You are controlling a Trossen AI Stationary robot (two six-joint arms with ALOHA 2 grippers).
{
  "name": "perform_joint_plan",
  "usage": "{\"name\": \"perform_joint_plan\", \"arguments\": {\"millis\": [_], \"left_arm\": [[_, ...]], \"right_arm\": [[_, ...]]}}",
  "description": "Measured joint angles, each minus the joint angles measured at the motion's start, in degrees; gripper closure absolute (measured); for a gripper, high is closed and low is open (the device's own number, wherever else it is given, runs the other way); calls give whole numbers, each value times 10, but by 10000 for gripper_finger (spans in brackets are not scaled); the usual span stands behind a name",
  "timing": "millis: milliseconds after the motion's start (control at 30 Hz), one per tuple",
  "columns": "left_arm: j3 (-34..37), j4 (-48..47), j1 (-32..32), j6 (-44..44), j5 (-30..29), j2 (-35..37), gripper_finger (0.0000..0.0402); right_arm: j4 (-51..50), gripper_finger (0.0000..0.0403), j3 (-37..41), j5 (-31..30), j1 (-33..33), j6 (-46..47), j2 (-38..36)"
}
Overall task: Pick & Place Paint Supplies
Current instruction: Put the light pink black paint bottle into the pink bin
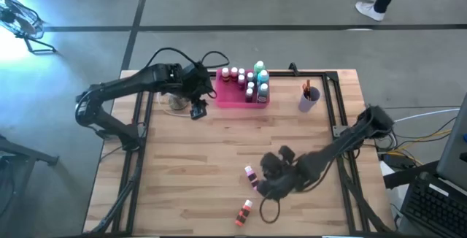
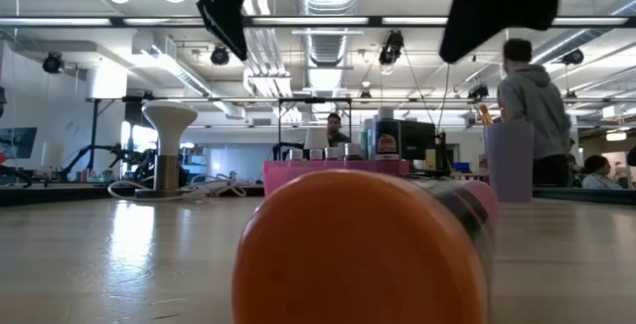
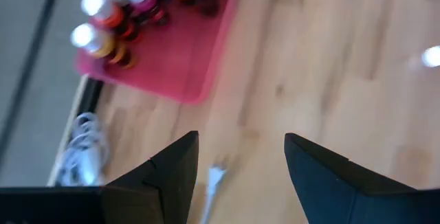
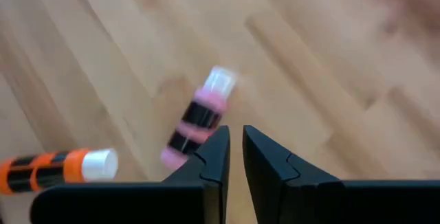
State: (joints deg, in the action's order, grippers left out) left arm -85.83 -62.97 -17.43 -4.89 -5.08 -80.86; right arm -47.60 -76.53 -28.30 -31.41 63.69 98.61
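The right end effector (image 4: 236, 157) is seen above the surface (image 1: 219, 150) toward its near edge, its fingers nearly together and clamped on nothing. A pink bottle (image 4: 196, 118) lies on its side just beside those fingers, and an orange bottle (image 4: 58, 168) lies near it, closer to the near edge. The left end effector (image 3: 240, 176) is held with fingers apart, empty, beside the pink tray (image 1: 237, 98) at the far edge, where more bottles (image 1: 252, 81) are stood.
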Motion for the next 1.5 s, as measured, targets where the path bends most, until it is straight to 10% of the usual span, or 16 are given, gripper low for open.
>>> {"name": "perform_joint_plan", "arguments": {"millis": [233, 567, 1500], "left_arm": [[56, 3, -1, -26, -111, 28, 182], [134, 95, -2, -24, -116, 125, 182], [203, 107, -3, -19, -113, 174, 182]], "right_arm": [[-90, 339, -124, 38, -32, 109, 123], [-92, 250, -207, -34, -50, 247, 230], [-26, 149, -127, -46, -44, 339, 258]]}}
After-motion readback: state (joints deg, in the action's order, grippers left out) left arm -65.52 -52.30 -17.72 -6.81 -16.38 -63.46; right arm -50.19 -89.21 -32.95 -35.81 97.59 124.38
